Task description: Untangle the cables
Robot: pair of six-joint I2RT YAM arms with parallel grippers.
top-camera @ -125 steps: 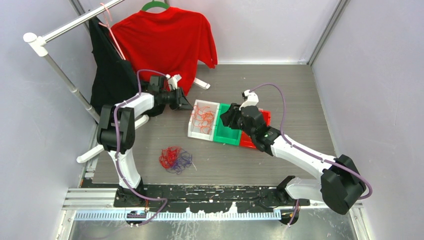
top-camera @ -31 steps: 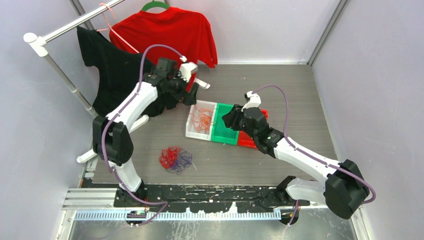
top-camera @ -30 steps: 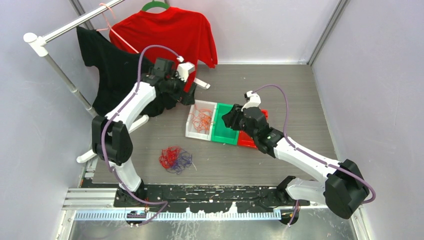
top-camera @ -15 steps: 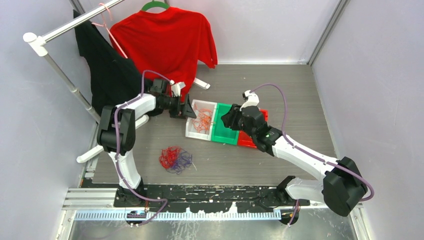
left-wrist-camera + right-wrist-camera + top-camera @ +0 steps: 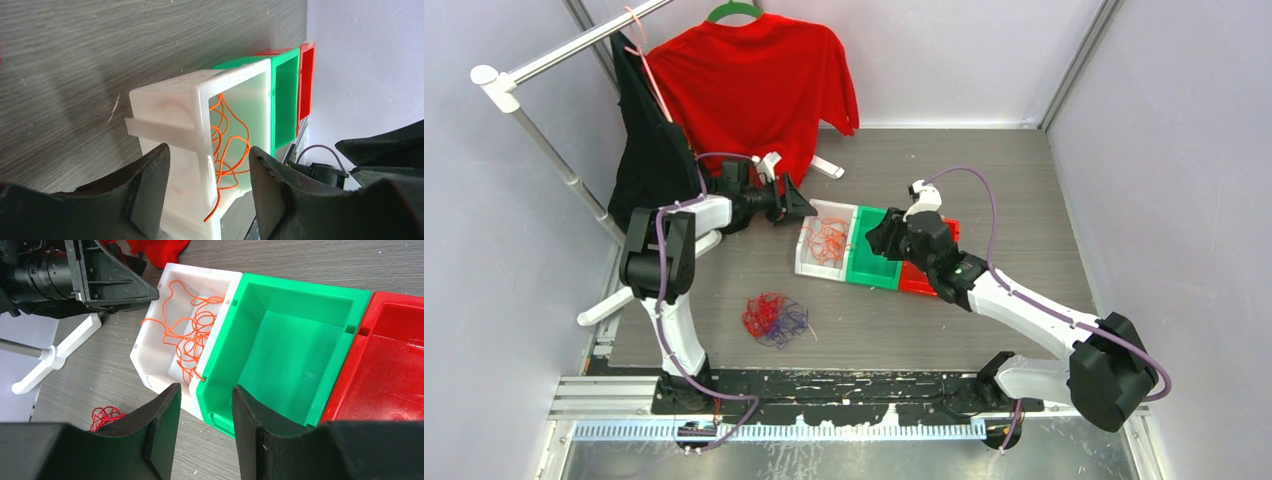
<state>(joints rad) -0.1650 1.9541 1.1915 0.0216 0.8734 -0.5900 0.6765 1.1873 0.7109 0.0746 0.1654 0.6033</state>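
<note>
You are looking at 2 groups of cables. The orange cables point(image 5: 187, 337) are lying loose in the white bin point(image 5: 807, 262), the left-most of 3 bins sitting side by side. The green bin point(image 5: 876, 272) and the red bin point(image 5: 400, 370) next to it are showing no cable in the right wrist view. The red and blue tangle point(image 5: 774, 318) is sitting on the table point(image 5: 1024, 180), apart from the bins and toward the arm bases.

Your left tool point(image 5: 807, 208) is hanging just beside the far-left corner of the white bin and pointing right at it, with its jaws spread wide and holding nothing. In the left wrist view that corner is showing between the fingers, and I cannot tell whether they are touching it. Your right tool point(image 5: 202, 395) is hovering over the seam between the white and green bins, partly open and carrying nothing.

The relation you are depending on is this: the tangle is lying on the near side of both tools, well apart from each, and left of the table's middle. I am judging the left arm the better placed, since the tangle is sitting on its side, just ahead of its base. The clump is looking roughly round, with no clear long axis. Red strands are bunching on its left and blue on its right, so you are probably choosing a colour edge to pick at rather than an end.
</note>
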